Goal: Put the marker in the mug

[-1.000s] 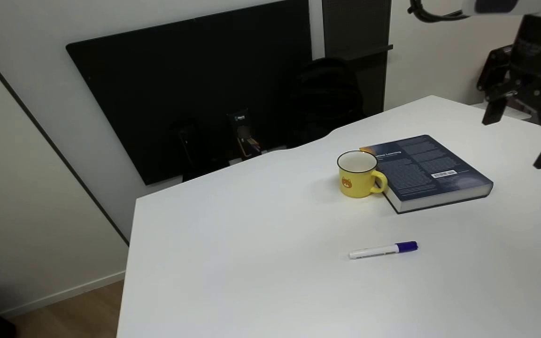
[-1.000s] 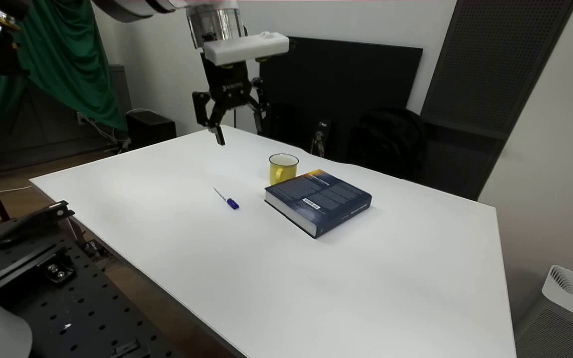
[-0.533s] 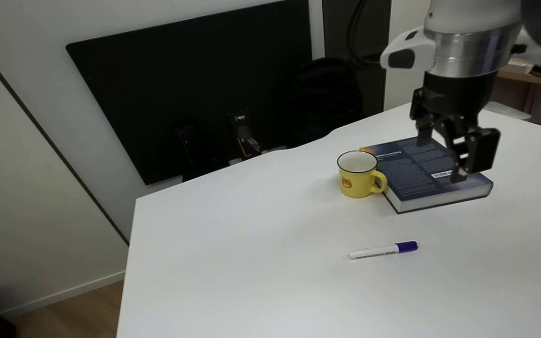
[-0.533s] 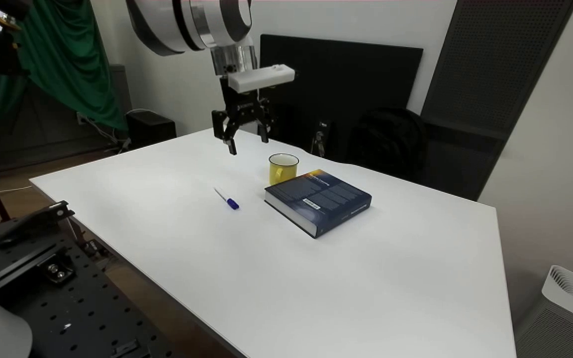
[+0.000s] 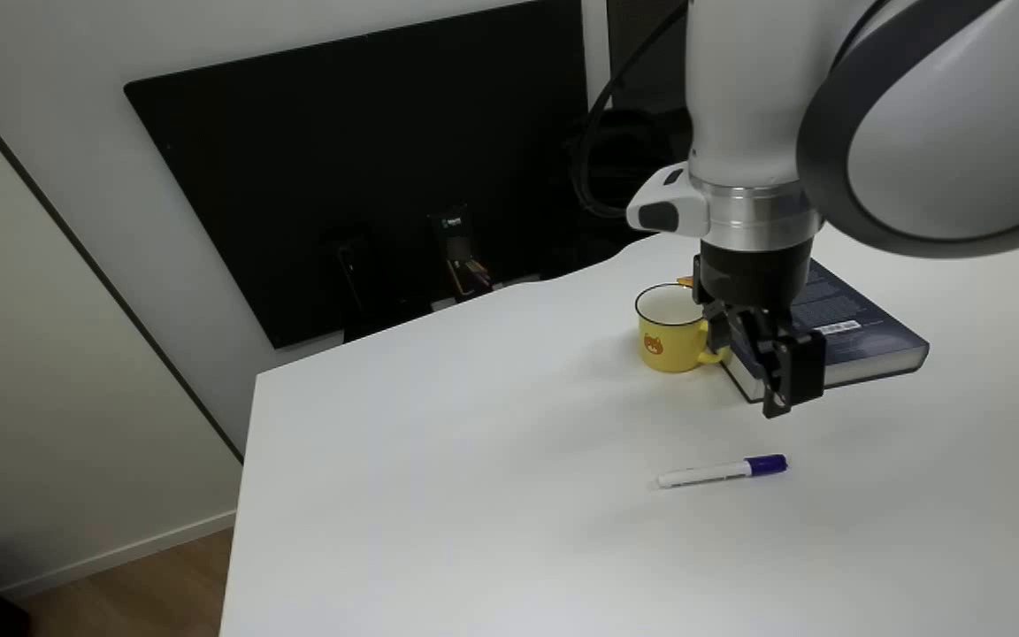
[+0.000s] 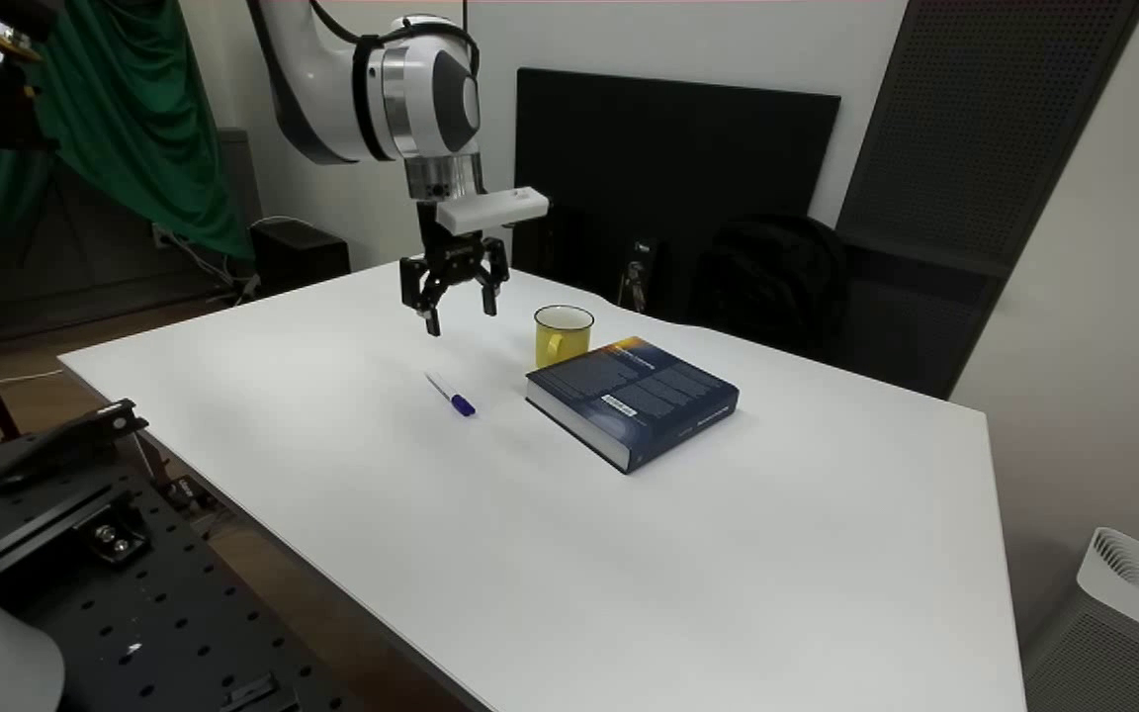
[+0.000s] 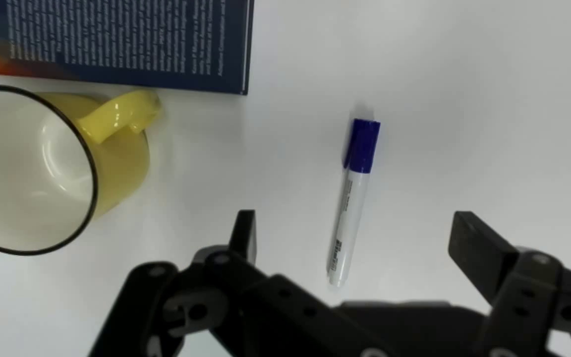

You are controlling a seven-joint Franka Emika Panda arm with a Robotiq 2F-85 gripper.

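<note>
The white marker with a blue cap lies flat on the white table in both exterior views [image 5: 711, 474] [image 6: 447, 393]. In the wrist view the marker [image 7: 352, 208] shows between the open fingers, cap pointing away. The yellow mug stands upright beside the book in both exterior views [image 5: 664, 351] [image 6: 548, 348]. In the wrist view the mug [image 7: 122, 163] is at the left, its pale inside showing no contents. My gripper [image 7: 357, 233] is open and empty. In both exterior views the gripper [image 5: 747, 376] [image 6: 461, 318] hangs pointing down, above the table near the marker and mug.
A thick dark blue book [image 5: 863, 332] lies against the mug's handle side; it also shows in the wrist view [image 7: 142, 39]. The white table [image 6: 728, 574] holds all these things. A black board [image 6: 678, 148] leans on the wall behind.
My arm has moved across from beyond the book toward the marker and come lower. The gripper has stayed open. The marker, mug and book have not moved.
</note>
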